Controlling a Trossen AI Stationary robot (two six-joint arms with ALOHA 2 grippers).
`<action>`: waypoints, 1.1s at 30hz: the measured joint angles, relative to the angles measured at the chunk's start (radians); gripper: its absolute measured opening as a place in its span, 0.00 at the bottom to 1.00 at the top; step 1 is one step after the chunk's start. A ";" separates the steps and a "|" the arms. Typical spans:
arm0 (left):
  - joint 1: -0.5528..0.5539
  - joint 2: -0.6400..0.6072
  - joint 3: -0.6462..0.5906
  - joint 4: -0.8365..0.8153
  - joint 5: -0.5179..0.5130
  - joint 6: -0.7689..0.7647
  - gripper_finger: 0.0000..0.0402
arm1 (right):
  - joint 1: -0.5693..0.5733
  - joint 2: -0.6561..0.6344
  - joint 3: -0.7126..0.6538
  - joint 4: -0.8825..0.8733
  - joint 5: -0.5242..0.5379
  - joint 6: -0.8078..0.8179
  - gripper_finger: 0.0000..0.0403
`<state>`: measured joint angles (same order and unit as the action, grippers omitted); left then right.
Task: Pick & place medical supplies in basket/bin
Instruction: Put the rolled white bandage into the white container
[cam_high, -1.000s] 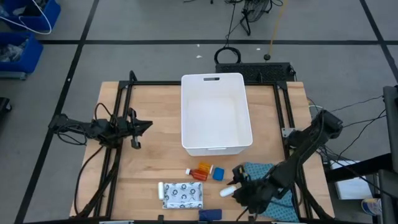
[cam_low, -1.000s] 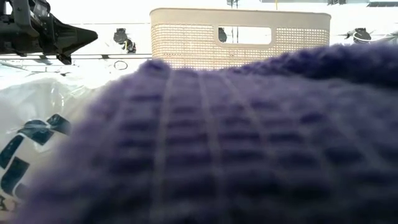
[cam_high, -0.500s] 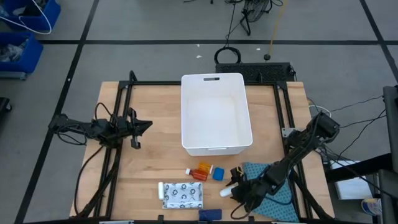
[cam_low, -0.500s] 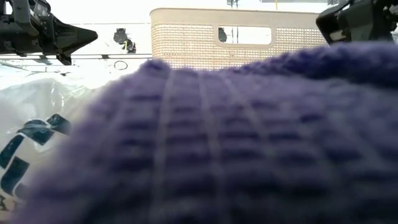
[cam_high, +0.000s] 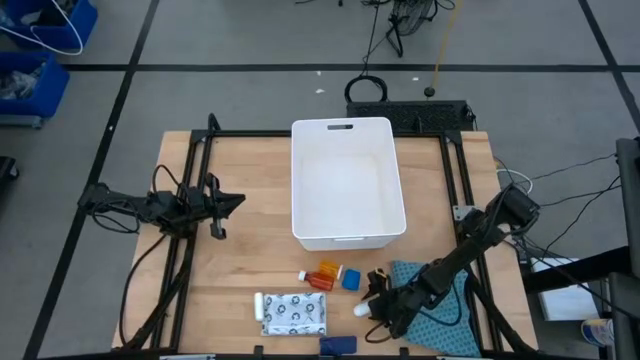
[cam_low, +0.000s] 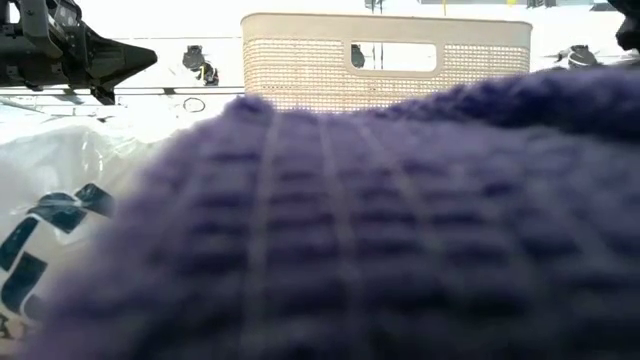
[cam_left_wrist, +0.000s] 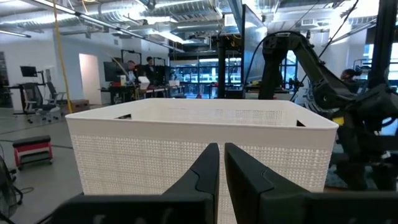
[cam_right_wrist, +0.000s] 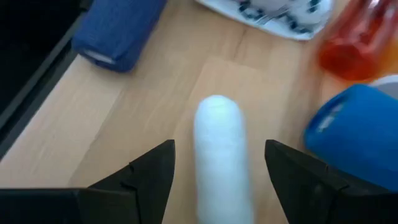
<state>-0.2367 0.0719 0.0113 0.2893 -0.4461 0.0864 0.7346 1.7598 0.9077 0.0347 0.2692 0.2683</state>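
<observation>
The white bin stands mid-table. Near the front edge lie the patterned packet, orange bottles, a blue cube, a dark blue bar and two white rolls. My right gripper is open and low over the table. In its wrist view, the fingers stand on either side of one white roll without touching it. My left gripper waits shut at the table's left, pointing at the bin.
A teal patterned cloth lies under my right arm at the near right corner. In the low view, the dark blue bar fills most of the picture, with the packet to its left. Bare wood lies left of the bin.
My right gripper has come straight down to the white roll beside the blue cube. It stays open. The supplies have not shifted.
</observation>
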 joint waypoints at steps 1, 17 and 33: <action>0.000 0.000 0.000 0.000 0.000 -0.004 0.08 | -0.003 0.011 0.000 0.000 -0.017 0.002 0.60; 0.000 0.000 0.000 0.000 0.000 -0.011 0.08 | -0.047 0.022 0.000 0.014 -0.113 0.027 0.35; 0.000 0.000 0.000 0.000 -0.001 -0.017 0.08 | -0.055 -0.256 0.002 0.060 -0.105 -0.088 0.18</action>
<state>-0.2367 0.0719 0.0113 0.2897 -0.4467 0.0696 0.6800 1.5040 0.9092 0.0945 0.1644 0.1800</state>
